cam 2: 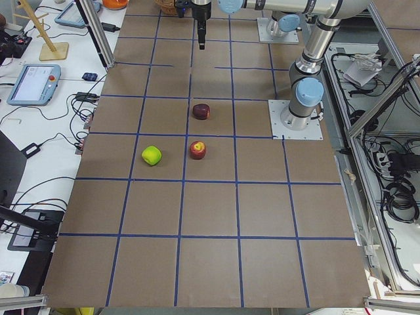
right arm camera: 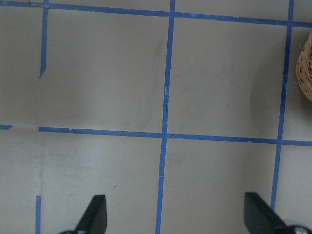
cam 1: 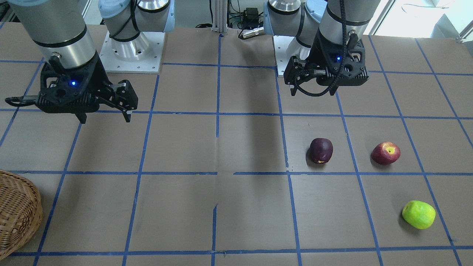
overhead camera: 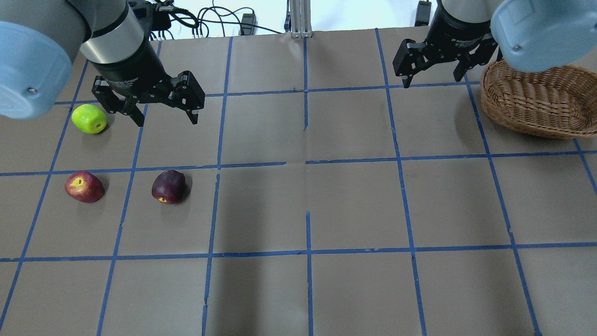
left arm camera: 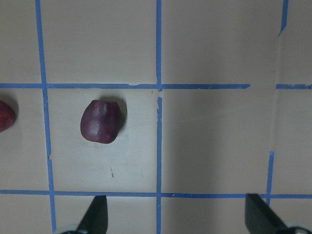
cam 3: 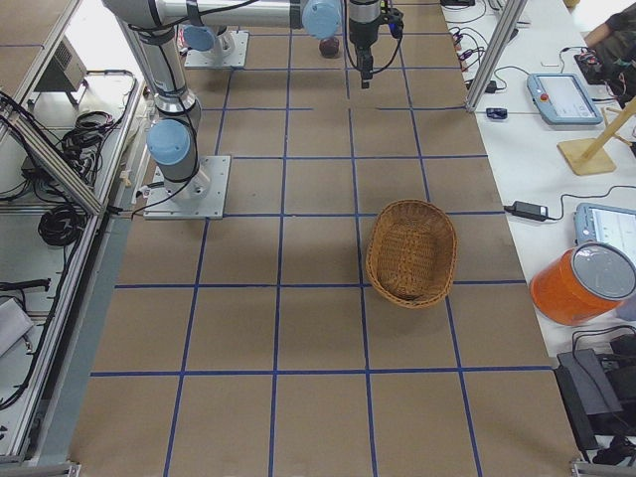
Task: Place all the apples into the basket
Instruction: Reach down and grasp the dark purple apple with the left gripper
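Observation:
Three apples lie on the robot's left half of the table: a maroon apple (overhead camera: 168, 186) (cam 1: 320, 150) (left arm camera: 100, 121), a red apple (overhead camera: 84, 186) (cam 1: 385, 153), and a yellow-green apple (overhead camera: 89, 118) (cam 1: 418, 214). My left gripper (overhead camera: 165, 121) (left arm camera: 178, 217) hovers open and empty above the table, with the maroon apple ahead and to the left of its fingers in the left wrist view. The wicker basket (overhead camera: 531, 102) (cam 1: 18, 214) (cam 3: 411, 251) stands at the far right. Beside it hangs my right gripper (overhead camera: 433, 81) (right arm camera: 175, 214), open and empty, over bare table.
Blue tape lines grid the brown table (overhead camera: 354, 200). The arm base plates (cam 1: 131, 51) sit at the robot's edge. Tablets, cables and an orange container (cam 3: 586, 283) lie on the side bench past the table's far edge.

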Controlling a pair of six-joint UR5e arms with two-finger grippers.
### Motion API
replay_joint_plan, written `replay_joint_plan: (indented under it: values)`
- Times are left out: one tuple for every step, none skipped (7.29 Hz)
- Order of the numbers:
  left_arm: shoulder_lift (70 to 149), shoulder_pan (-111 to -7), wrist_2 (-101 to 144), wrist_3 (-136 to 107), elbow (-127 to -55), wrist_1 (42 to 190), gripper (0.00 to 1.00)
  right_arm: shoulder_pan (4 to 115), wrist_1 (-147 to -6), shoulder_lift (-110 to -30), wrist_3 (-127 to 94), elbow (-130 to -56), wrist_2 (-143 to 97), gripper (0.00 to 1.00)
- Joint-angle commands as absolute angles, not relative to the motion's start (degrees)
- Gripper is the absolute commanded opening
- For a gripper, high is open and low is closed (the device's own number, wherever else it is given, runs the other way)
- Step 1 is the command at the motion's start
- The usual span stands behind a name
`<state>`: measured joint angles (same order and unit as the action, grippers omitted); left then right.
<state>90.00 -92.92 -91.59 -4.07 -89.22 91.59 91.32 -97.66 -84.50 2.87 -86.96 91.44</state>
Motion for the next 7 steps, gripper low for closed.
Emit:
replay_joint_plan:
  values:
    - [90.17, -92.90, -91.58, -4.04, -89.12, 91.58, 1.00, 90.88, -97.73, -85.77, 2.73, -89.01, 91.58, 1.00]
    - [90.09, -92.90, -91.58, -4.04, -89.03, 91.58, 1.00, 91.05, -97.82, -86.39, 2.64, -89.38, 91.58, 1.00]
    - [89.39, -92.90, -91.58, -3.96, -89.38, 91.58, 1.00, 90.97, -97.82, -86.40, 2.72, -89.47, 91.58, 1.00]
    - [89.04, -92.47, -91.67, -3.78, -90.08, 91.58, 1.00, 90.97, -97.91, -86.22, 2.81, -89.47, 91.50, 1.00]
    - [89.73, -90.63, -91.41, -0.99, -90.26, 91.41, 1.00, 90.97, -97.91, -86.22, 2.73, -89.47, 91.49, 1.00]
    - [91.30, -88.09, -91.49, 1.82, -91.31, 91.58, 1.00, 90.97, -97.91, -86.22, 2.72, -89.47, 91.49, 1.00]
    - [92.01, -85.89, -91.49, 5.67, -94.54, 88.54, 1.00, 90.97, -97.82, -86.22, 2.64, -89.82, 91.49, 1.00]
